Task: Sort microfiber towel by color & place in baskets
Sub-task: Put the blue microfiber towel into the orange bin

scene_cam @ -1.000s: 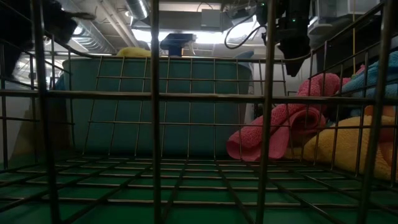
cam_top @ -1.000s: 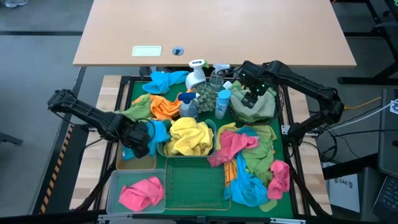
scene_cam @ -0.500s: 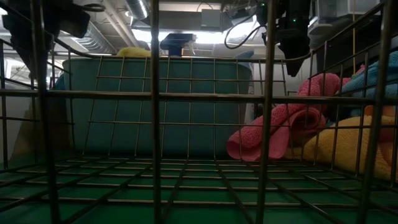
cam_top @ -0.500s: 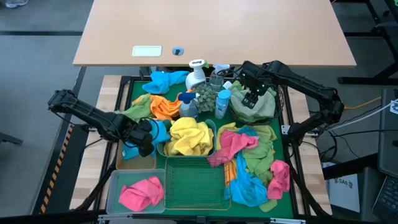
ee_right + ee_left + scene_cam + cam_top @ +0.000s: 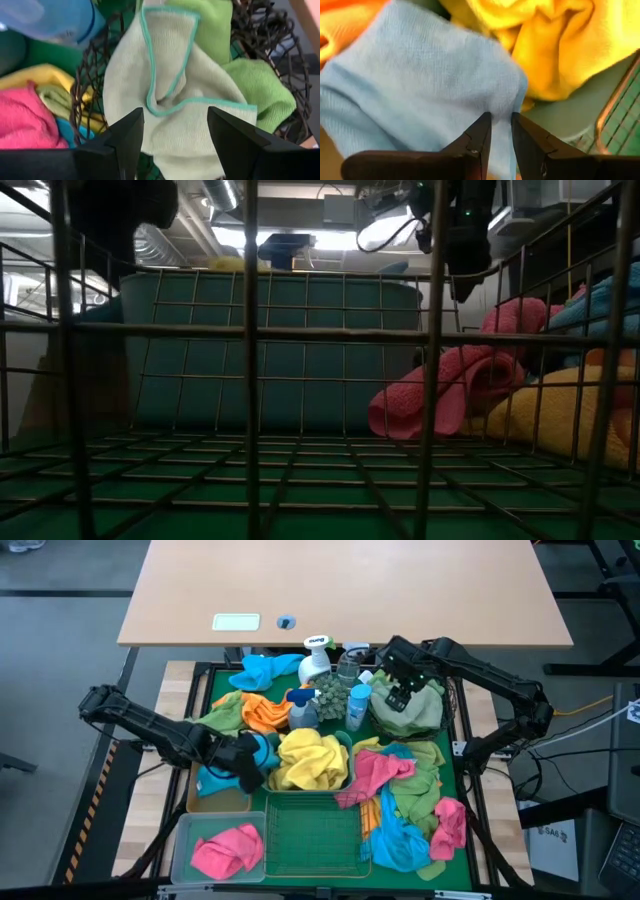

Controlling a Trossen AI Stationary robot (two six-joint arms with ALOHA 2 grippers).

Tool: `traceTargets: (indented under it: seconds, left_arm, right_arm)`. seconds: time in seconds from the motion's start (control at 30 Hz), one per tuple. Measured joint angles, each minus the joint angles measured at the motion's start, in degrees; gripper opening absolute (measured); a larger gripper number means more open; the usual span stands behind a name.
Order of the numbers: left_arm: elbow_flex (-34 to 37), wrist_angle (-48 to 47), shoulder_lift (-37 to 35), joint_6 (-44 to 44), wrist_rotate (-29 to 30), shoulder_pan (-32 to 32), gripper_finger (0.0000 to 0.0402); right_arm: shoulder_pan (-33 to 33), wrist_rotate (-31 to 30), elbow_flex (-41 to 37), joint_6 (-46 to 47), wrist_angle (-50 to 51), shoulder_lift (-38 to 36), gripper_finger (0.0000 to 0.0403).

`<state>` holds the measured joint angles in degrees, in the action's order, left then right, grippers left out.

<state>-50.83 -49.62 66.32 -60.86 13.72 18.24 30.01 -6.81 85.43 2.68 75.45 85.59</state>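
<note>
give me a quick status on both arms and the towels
Left gripper shut on blue towel, beside teal tub. Right gripper open above green towels in black mesh basket. Nothing blocking.

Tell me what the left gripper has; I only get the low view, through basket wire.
Observer: The left gripper is pinched on a light blue microfiber towel.
Operator: Where is it?
Observer: At the left side of the teal plastic tub, next to the tan tray.
Operator: And the right gripper?
Observer: The right gripper is open above pale green towels in the round black wire-mesh basket.
</note>
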Motion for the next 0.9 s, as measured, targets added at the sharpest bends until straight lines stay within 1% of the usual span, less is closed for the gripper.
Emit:
traceTargets:
  seconds: [0.13,0.3,0.43,0.57,0.67,0.9]
  left_arm:
    - [0.0,1.9,0.0,0.0,1.8,0.0,0.0071]
    - [0.0,1.7,0.0,0.3,2.1,0.0,0.0071]
    - [0.0,-0.3,0.0,4.2,7.3,0.0,0.0071]
    - [0.0,0.6,0.0,4.4,8.1,0.0,0.0077]
    - [0.0,0.9,-0.4,4.5,7.9,0.0,0.0106]
    - [0.0,0.9,-1.2,5.1,7.3,0.3,0.0210]
  right_arm:
    - [0.0,0.0,0.0,0.0,-3.5,0.0,0.0221]
    - [0.0,0.0,0.0,0.0,-7.8,0.0,0.0221]
    - [0.0,0.0,0.0,0.0,-11.1,0.0,0.0221]
    - [0.0,0.0,0.0,0.0,-13.7,0.0,0.0221]
    - [0.0,0.0,0.0,0.0,-15.5,0.0,0.0221]
    - [0.0,0.0,0.0,0.0,-17.1,0.0,0.0221]
